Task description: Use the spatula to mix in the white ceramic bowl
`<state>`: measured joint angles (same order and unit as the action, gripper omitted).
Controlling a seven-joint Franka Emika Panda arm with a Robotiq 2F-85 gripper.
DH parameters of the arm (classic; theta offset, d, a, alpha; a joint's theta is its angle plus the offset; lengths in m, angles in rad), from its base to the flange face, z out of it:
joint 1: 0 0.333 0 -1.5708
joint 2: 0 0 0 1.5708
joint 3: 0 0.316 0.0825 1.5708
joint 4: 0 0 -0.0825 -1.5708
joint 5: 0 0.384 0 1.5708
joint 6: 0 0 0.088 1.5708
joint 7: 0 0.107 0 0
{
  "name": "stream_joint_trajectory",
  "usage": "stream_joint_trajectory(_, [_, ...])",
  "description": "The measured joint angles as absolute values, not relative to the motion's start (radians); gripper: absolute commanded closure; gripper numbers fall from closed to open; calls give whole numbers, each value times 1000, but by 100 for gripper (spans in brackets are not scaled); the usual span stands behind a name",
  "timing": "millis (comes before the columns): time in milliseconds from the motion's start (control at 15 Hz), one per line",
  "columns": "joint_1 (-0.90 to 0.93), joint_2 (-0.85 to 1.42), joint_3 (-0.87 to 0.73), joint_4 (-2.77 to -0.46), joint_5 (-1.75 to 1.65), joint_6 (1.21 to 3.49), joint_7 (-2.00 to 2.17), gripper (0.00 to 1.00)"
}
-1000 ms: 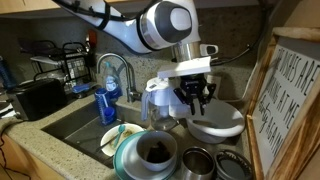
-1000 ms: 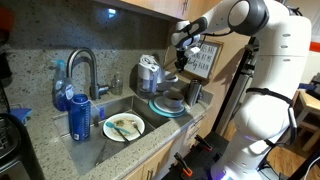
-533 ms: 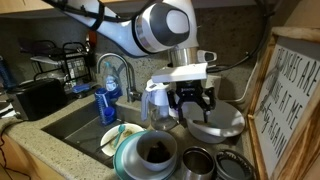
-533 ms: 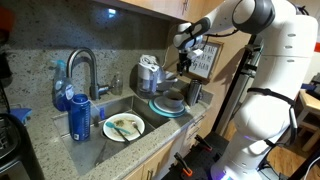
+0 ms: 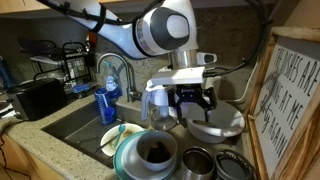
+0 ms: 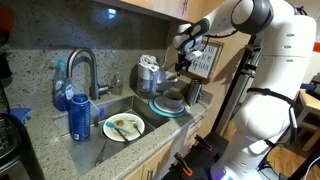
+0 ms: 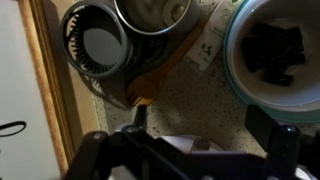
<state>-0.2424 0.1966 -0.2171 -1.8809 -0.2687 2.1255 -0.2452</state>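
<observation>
The claw [image 5: 192, 103] hangs above the worktop [image 7: 195, 108] with its fingers pointing down and spread apart, nothing between them. In the wrist view the two dark fingers sit in the lower left and lower right corners, which fits jaws standing wide. That looks like a stance for coming down on a tool, not for carrying one.

The spatula [image 7: 165, 72] lies flat on the speckled stone. It runs diagonally from the centre left of the wrist view up toward the upper middle, between a ribbed metal ring [image 7: 72, 40] at the upper left and a whitish-grey bowl [image 7: 232, 52] with dark contents at the right. Its upper end runs under or against a steel cup [image 7: 150, 12] at the top edge; which of the two cannot be told. Lying in that narrow gap between vessels, it probably leaves only its middle stretch free for a grip, and spread fingers lined up across the handle would suit that.

The white ceramic bowl [image 5: 222, 124] sits right of centre in an exterior view, just beside the claw and a little lower, close to the spot where the tool lies. A pale shape at the bottom centre of the wrist view may be its rim, but that is too blurred to say.

The pick-up seems to be the step in hand, and the mixing has not begun. The close neighbours are the risk, since a finger could knock the ring or the whitish-grey bowl on the way down.
</observation>
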Motion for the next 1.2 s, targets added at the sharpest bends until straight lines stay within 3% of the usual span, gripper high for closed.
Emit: stream_joint_trajectory(1200, [-249, 431, -202, -1722, -210, 2258, -226, 0])
